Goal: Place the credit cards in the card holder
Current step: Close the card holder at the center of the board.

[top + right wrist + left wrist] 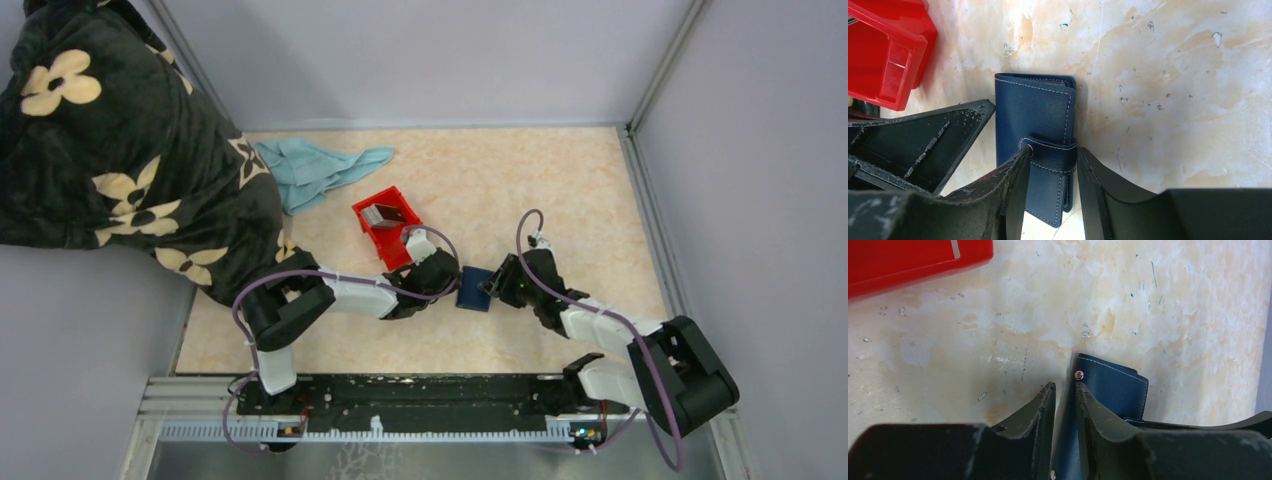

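The navy card holder (473,288) lies folded on the table between my two grippers. My left gripper (447,277) is shut on its left edge; in the left wrist view the blue leather (1108,390) runs up between the nearly closed fingers (1045,405). My right gripper (497,283) comes in from the right. Its fingers (1020,165) are part open around the card holder's snap tab (1053,157). Tan and greyish credit cards (386,212) lie inside the red bin.
The red plastic bin (397,247) stands just behind my left gripper, also in both wrist views (913,260) (888,55). A light blue cloth (315,170) lies at the back left. A dark flowered blanket (110,150) covers the left side.
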You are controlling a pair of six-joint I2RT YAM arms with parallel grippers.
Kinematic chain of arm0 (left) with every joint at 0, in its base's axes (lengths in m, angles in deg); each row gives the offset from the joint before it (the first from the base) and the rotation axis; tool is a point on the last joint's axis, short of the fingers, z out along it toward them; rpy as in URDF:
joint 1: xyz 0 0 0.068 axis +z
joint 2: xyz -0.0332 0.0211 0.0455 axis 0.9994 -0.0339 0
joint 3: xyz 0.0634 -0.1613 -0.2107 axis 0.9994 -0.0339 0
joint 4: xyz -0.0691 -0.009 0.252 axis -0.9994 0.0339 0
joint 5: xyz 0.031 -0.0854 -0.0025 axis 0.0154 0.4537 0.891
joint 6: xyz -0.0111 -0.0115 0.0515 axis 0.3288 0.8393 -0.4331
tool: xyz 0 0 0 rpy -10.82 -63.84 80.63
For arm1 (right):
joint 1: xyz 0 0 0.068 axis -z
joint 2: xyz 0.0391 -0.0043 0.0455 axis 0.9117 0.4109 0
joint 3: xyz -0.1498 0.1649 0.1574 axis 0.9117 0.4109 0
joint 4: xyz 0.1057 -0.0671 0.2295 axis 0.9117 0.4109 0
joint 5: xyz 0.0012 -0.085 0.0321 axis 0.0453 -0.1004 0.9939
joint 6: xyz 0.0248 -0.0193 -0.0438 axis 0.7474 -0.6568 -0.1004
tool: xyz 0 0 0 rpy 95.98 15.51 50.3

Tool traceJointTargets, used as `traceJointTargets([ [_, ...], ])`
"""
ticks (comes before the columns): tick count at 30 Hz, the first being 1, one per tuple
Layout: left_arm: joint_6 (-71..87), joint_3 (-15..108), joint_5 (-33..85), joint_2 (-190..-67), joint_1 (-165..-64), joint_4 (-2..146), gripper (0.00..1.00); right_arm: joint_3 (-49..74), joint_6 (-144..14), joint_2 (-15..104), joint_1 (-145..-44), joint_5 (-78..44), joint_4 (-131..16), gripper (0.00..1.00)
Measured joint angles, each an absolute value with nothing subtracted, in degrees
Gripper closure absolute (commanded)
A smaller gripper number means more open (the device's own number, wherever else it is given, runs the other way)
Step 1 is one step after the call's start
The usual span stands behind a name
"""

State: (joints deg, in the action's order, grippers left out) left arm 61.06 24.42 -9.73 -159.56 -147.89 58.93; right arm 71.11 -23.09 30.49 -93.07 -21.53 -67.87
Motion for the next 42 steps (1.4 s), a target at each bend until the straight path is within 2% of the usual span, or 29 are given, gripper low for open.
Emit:
traceJointTargets([
  [14,61.3,24.1,-9.5,-159.2,-147.9,58.9,0.69,73.1,-22.2,28.2,-93.4,-21.1,-68.6,0.57],
  [25,59.1,19.0,-8.8,-154.2,-149.3,59.3,0.68,72.9,-21.0,29.1,-93.4,-20.8,-69.8,0.56],
  [42,55.0,19.8,-8.5,-155.6,-150.2,57.1,0.67,72.9,-19.1,29.1,-93.5,-21.8,-69.7,0.55],
])
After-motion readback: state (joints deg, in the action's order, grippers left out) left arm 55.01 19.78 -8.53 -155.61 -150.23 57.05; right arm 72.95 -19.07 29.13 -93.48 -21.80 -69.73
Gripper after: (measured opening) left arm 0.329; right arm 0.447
